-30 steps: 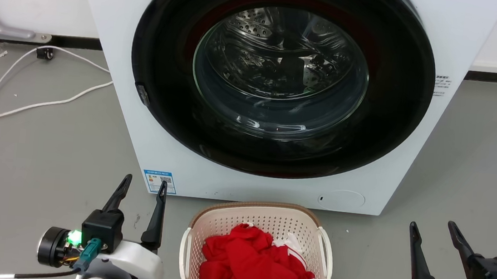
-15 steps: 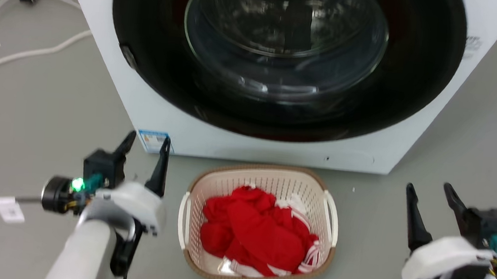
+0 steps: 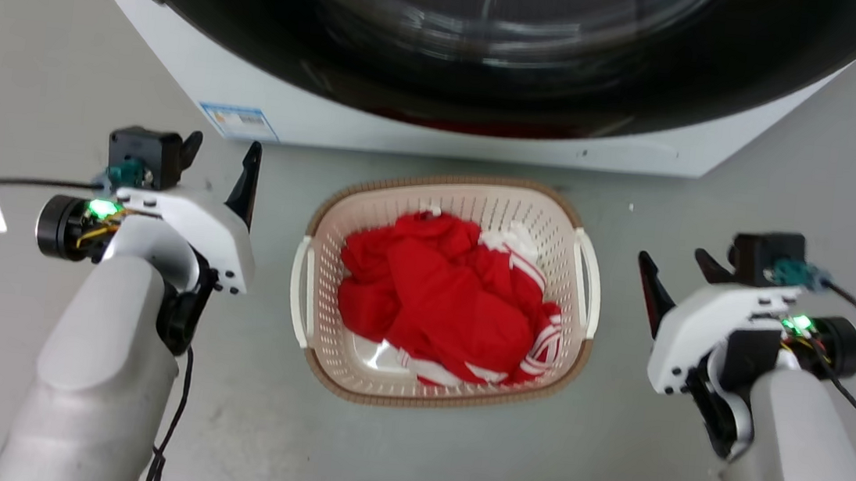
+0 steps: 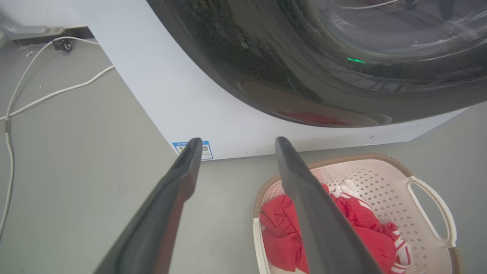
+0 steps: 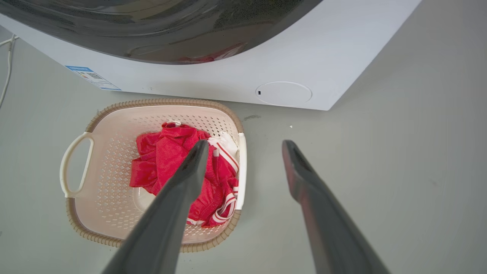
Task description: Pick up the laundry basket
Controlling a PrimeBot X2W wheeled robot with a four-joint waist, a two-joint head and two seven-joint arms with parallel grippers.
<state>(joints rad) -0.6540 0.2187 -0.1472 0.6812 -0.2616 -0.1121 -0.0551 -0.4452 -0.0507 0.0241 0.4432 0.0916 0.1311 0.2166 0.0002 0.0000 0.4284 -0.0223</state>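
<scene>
— Found the laundry basket (image 3: pixel 494 207)?
— Yes. Standing upright on the grey floor (image 3: pixel 407 458), just in front of the white washing machine (image 3: pixel 330 117), below its dark round door (image 3: pixel 260 28). Loaded with crumpled red clothes (image 3: pixel 438 296), some white-striped.
— Held by anything?
— No. Flanked by the left gripper (image 3: pixel 220 154) and the right gripper (image 3: pixel 672 260), each near a white side handle (image 3: pixel 587 279) but apart from it.
— Left gripper's fingers?
— Spread wide, gripping nothing. From the left wrist, bare floor and the machine's base between them, the inner finger crossing in front of the clothes.
— And the right?
— Spread just as wide, empty too. Inner finger over the clothes in the right wrist view, outer one over floor.
— Anything else around?
— A white cable (image 4: pixel 57 91) lying on the floor left of the machine, plus a blue label (image 3: pixel 239 120) at its lower left corner.
</scene>
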